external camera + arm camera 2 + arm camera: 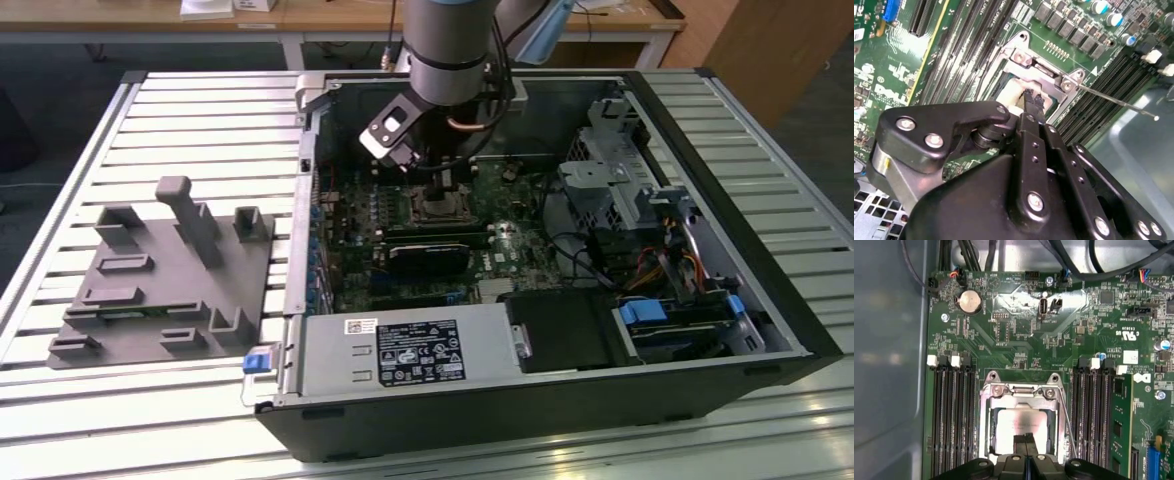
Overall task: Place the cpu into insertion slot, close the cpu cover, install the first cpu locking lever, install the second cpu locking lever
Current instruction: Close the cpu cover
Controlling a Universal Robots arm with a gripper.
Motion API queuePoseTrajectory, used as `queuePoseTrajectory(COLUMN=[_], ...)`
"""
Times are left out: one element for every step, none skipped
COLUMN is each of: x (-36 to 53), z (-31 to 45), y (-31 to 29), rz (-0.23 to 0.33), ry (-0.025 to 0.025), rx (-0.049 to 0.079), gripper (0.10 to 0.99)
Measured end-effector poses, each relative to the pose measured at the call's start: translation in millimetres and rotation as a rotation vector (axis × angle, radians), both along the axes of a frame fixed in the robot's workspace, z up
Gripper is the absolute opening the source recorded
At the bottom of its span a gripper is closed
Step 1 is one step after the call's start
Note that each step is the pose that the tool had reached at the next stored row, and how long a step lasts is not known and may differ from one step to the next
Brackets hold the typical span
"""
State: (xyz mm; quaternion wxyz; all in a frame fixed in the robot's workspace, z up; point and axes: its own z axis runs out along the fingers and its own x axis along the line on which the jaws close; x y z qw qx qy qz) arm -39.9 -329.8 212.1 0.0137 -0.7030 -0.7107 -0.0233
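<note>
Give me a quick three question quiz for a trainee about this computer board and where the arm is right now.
1. True or false: the cpu shows through the cpu cover's window.
2. Pick one: the gripper has its fingers A spread wide, B shut together, C clamped on a cable.
3. Fill the gap: long black memory slots flank the cpu cover on ___ sides.
Key: 1 true; 2 B; 3 both.
</note>
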Motion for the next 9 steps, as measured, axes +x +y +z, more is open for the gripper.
queuePoseTrajectory(x=[1.0, 1.7, 2.5, 3.3, 3.9, 4.8, 5.6, 6.1, 6.3], z=[-0.1, -0.1, -0.2, -0.2, -0.4, -0.5, -0.5, -0.6, -0.6], y=[0.0, 0.0, 0.0, 0.0, 0.0, 0.0, 0.0, 0.0, 0.0], rz=[0.0, 0.0, 0.0, 0.0, 0.0, 0.0, 0.0, 0.0, 0.0], ry=[-0.0001, -0.0001, -0.0001, 0.0001, 0.0004, 0.0013, 0.0021, 0.0021, 0.0022], rx=[0.0, 0.0, 0.0, 0.0, 0.0, 0.0, 0.0, 0.0, 0.0], gripper=[0.106, 0.106, 0.106, 0.106, 0.106, 0.106, 0.106, 0.106, 0.106])
